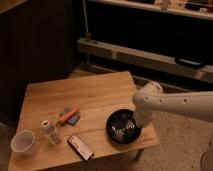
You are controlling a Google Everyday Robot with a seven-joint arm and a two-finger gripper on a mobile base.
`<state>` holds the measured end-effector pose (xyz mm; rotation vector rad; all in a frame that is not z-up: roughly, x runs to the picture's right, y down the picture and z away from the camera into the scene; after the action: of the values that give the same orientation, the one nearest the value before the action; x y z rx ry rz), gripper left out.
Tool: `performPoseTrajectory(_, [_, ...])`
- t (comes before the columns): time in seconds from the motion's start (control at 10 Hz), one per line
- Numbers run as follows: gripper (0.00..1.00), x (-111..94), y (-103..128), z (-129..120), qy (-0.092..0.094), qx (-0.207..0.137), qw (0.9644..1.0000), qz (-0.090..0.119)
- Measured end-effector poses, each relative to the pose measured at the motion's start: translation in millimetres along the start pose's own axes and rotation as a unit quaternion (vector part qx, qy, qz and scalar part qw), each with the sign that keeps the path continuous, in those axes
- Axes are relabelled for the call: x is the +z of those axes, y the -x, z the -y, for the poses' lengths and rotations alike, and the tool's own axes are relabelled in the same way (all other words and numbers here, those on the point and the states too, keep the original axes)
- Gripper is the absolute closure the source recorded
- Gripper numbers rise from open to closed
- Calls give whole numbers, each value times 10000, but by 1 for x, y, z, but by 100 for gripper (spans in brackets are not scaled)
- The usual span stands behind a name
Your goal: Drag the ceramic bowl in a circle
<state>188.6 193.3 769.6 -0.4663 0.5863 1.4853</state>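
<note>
The white arm reaches in from the right and bends down over the near right corner of the wooden counter (pixel 85 100). Its tool (pixel 136 119) is mostly hidden behind the rounded wrist housing, and it sits at the right rim of the ceramic bowl (pixel 122 128); its fingers are pressed together, though whether they pinch the rim or merely rest against it cannot be told.

The ceramic bowl, glossy black and shallow, lies directly below and just left of the tool, close to the counter's front right edge. Well to the left of the tool, near the middle of the counter, an orange-handled item (pixel 66 115) lies across a small grey-blue pad (pixel 73 116). Further left stands a small upright bottle (pixel 48 131), and beyond it, at the far left front corner, a white cup (pixel 23 141). A dark flat packet (pixel 80 147) lies at the front edge, left of the bowl.
</note>
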Motion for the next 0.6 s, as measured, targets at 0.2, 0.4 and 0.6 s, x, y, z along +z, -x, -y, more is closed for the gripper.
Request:
performPoseTrajectory(0.2, [100,-7,3,-23,172,-269,9994,109])
performPoseTrajectory(0.4, [100,-20,11,-64,380,-650,9968,270])
performPoseTrajectory(0.6, [100,-39,17,-117,624,-1175,9901,447])
